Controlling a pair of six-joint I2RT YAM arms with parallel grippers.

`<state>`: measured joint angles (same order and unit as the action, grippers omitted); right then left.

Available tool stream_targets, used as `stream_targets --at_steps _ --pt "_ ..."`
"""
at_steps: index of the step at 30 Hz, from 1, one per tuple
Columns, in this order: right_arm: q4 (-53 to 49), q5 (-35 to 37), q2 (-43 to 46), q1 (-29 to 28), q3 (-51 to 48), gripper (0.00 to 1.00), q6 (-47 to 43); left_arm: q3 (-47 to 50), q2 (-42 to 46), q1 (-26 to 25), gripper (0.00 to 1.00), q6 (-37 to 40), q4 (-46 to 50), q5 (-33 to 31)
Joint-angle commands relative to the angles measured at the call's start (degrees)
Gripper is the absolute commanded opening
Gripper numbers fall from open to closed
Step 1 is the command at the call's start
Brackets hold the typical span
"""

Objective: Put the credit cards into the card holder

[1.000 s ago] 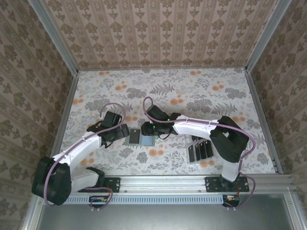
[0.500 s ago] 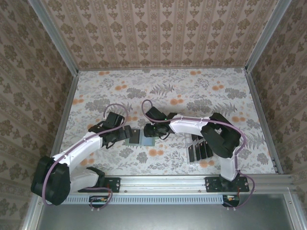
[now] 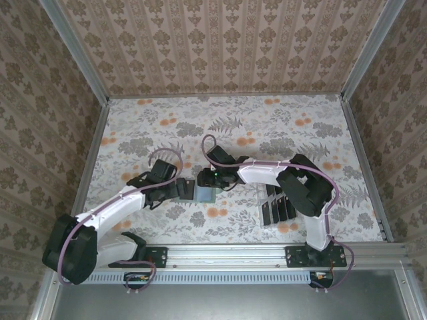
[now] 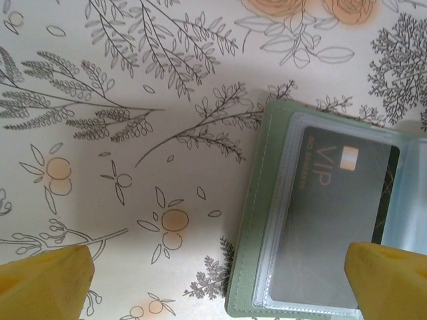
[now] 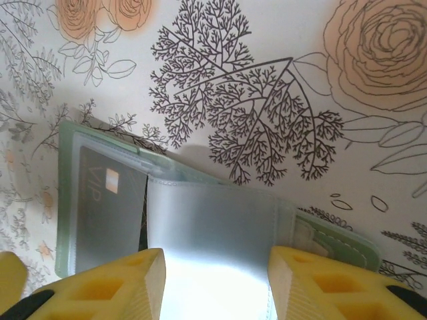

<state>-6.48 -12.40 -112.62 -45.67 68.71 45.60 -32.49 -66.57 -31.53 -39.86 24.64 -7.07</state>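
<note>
**One card in the wallet, both grippers at the open card holder**

The sage-green card holder point(image 3: 200, 194) lies open and flat on the floral table point(image 3: 267, 133), near the middle, between the two arms. In the left wrist view its green edge point(image 4: 247, 220) frames a clear pocket holding one black card point(image 4: 333, 220) marked VIP, which lies flat.

The left gripper point(image 3: 179, 190) hovers at the wallet's left side. Its yellow fingers are spread wide and hold nothing point(image 4: 217, 280).

The right gripper point(image 3: 205, 179) sits over the wallet's other half. Its fingers stand partly apart point(image 5: 217, 280) on either side of a clear leaf point(image 5: 207, 233) of the wallet. The pocketed card point(image 5: 107, 207) lies just to the left of that leaf.

The remaining credit cards point(image 3: 279, 203) stand upright in a clear rack point(image 3: 267, 217) beside the right arm, well apart from the wallet.
</note>
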Motion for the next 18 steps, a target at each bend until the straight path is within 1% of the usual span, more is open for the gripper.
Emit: stream_targets --at_steps 1,7,18 --pt "3.39 -4.30 -2.43 0.01 -1.66 0.47 3.45 1.35 1.77 -1.19 1.00 1.01 -1.81 0.38" --pt "7.17 -7.08 -2.95 0.01 -1.84 0.47 6.20 3.23 3.91 -3.30 1.00 1.57 -4.25 0.07" --pt "11.45 -8.90 -4.09 0.01 -2.38 0.47 9.53 7.68 9.04 -6.75 1.00 2.24 -8.18 -0.77"
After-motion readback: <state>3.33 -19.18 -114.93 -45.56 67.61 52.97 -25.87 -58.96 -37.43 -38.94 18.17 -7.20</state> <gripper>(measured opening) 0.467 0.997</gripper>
